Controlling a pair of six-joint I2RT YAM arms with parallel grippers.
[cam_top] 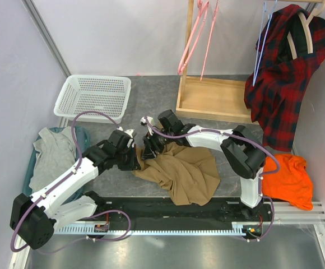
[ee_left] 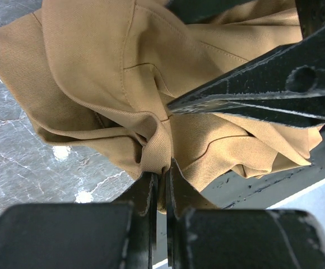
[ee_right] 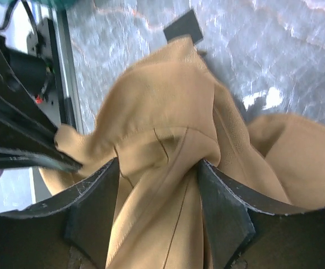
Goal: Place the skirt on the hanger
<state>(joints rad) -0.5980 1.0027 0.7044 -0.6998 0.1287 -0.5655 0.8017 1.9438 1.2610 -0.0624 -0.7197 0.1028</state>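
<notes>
**Left claw** (ee_left: 161, 174): pressed together, clamped on a thin fold of the skirt (cam_top: 187, 174) at the edge of the heap. The pinched cloth bunches into creases just above the tips.

**Right claw** (ee_right: 158, 168): fingers (ee_right: 95, 207) stand apart with a thick bunch of skirt cloth between them, touching both inner faces. Whether it is truly clamped, I cannot tell. It sits just beside the left claw, at the skirt's upper-left corner.

**Skirt**: tan-brown and crumpled, lying on the grey worktop (cam_top: 151, 101) between the two arms. Most of it spreads toward the near rail.

**Hanger** (cam_top: 189, 43): thin and pink, hanging from the wooden rack (cam_top: 213, 98) at the far side, well apart from the skirt.

**Other items:**
- White basket (cam_top: 95, 95), far left.
- Grey garment (cam_top: 53, 148), left edge.
- Orange garment (cam_top: 286, 179), right edge.
- Red-black plaid shirt (cam_top: 286, 73), hanging on a pale wooden hanger at the far right, with a light-blue hanger (cam_top: 263, 50) beside it.
</notes>
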